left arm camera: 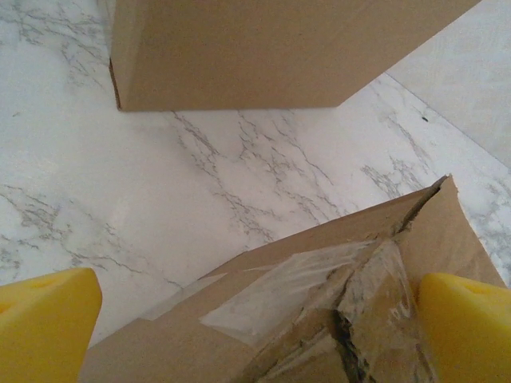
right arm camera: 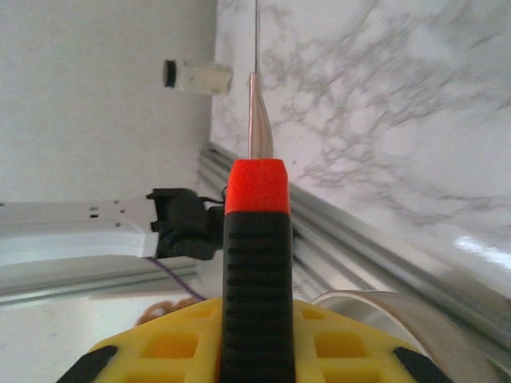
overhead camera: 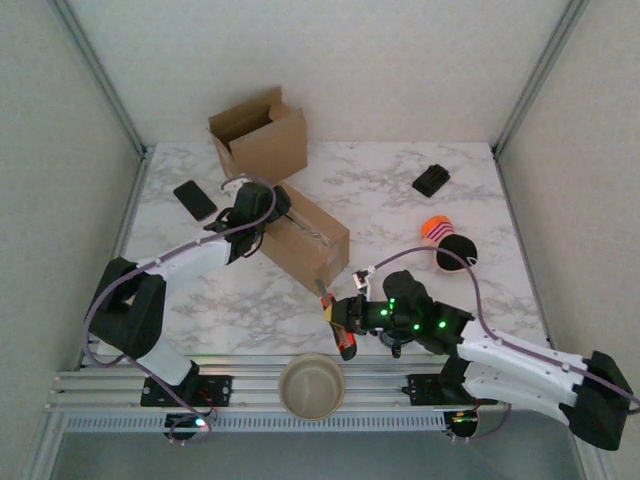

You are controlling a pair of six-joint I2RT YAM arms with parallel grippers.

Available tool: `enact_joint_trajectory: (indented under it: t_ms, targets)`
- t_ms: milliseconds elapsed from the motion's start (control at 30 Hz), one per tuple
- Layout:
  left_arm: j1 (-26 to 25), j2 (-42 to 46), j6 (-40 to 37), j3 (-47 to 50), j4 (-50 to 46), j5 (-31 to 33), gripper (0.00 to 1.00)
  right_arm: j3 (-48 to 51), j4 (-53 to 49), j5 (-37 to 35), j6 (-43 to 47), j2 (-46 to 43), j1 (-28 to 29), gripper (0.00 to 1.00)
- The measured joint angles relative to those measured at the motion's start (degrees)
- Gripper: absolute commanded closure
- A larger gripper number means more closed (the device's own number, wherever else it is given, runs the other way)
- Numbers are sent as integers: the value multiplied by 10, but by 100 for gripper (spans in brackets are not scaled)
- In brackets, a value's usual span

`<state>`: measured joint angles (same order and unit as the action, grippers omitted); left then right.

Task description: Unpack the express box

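At the centre of the marble table (overhead camera: 240,300) lies the box (overhead camera: 310,245), a long, plain brown carton on its side. It runs diagonally from back left to front right. Clear tape crosses its top. In the left wrist view that tape is wrinkled and partly lifted, and the cardboard at 1 corner is torn and ragged.

The left gripper (overhead camera: 268,208) is at the box's back-left end. Its 2 yellow fingers (left arm camera: 44,327) are spread wide apart, 1 on either side of the torn corner.

The right gripper (overhead camera: 347,318) is just off the box's front-right end. Its jaws are clamped on a tool (right arm camera: 255,263) with a ribbed black handle, an orange-red collar and a thin metal shaft. The tool's tip is near the box's front corner; I cannot tell whether they touch.

A second box (overhead camera: 262,138), flaps up, stands behind the first. A phone (overhead camera: 195,199) lies to the left. A bowl (overhead camera: 311,385) sits at the near edge between the arm bases.
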<state>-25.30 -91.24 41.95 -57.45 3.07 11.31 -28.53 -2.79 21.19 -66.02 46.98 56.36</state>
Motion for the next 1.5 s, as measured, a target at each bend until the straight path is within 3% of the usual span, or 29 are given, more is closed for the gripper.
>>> enact_joint_trajectory:
  t_ms: [233,333,467,533,667,700,900,1033,1267,1500]
  targets:
    - [-1,11,-46,-54,-82,-67,0,-197,-320,-139,143,-74,-84,100]
    - [-1,30,-74,-101,-129,-86,0,-234,-382,-177,202,-46,-119,100]
    - [-1,80,-103,-148,-174,-80,1,-237,-389,-185,259,63,-190,100]
    - [3,105,-111,-162,-195,-67,11,-237,-372,-185,269,125,-213,100]
    - [44,127,-121,-163,-232,-43,62,-237,-327,-179,268,208,-214,100]
    - [63,124,-122,-154,-233,-38,66,-238,-316,-181,265,219,-210,100]
    - [129,51,-136,-90,-232,-27,69,-241,-279,-198,236,262,-175,100]
    - [127,-1,-144,-70,-214,-47,69,-249,-266,-216,218,291,-169,100]
    - [119,-2,-152,-24,-142,-88,66,-348,-277,-231,246,368,-177,100]
    - [92,51,-163,36,-116,-90,65,-484,-320,-205,332,478,-246,100]
